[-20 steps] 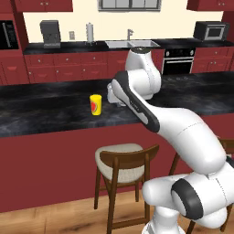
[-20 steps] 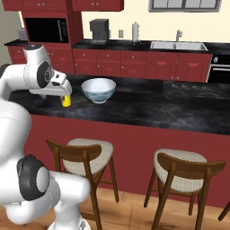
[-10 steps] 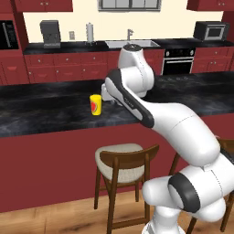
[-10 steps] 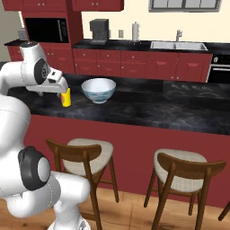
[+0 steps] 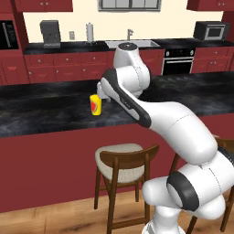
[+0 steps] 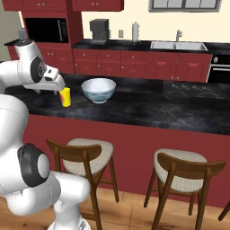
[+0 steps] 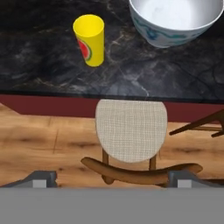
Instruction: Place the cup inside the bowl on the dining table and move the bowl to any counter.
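Small yellow cylindrical cup (image 7: 89,39) with a red mark on its side stands upright on the glossy black marbled table (image 6: 148,110), just beside the wide white blue-patterned bowl (image 6: 98,90), not touching. Pincer (image 6: 59,88) open, empty, near the cup.

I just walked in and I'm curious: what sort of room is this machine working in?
A home-style kitchen, computer-rendered by the look of it. Along the back wall there is a sink set in a counter over red cabinets, with an oven beside it. In front, stools stand at a long black table.
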You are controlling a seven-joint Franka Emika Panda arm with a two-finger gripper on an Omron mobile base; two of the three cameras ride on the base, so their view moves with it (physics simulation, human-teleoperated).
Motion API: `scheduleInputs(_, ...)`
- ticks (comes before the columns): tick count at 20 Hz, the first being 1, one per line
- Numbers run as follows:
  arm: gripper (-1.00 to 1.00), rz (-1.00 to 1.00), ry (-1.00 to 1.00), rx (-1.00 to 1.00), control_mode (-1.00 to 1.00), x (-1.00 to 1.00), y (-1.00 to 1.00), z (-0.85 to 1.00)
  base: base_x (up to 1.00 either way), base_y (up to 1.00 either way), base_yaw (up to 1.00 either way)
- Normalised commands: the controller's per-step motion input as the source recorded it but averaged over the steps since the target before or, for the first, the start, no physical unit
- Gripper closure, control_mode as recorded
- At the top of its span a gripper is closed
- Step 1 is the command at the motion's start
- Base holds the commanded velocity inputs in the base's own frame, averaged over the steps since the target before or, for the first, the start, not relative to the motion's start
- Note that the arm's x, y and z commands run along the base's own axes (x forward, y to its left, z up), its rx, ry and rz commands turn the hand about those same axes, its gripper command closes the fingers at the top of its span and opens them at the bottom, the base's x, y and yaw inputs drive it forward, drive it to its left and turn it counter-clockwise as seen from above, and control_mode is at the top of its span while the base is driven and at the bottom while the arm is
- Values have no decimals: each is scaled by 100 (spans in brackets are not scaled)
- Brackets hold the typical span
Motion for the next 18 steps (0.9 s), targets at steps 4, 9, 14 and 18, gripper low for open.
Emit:
scheduleInputs(4, -100, 0, -9, 0, -100, 1, 6, 0, 0, 0, 0)
scheduleInputs(9, -100, 0, -11, 0, -100, 5, 10, 0, 0, 0, 0)
scheduleInputs(14, -100, 0, -3, 4, -100, 13, 2, 0, 0, 0, 0)
scheduleInputs(18, -100, 0, 1, 12, -100, 34, -1, 0, 0, 0, 0)
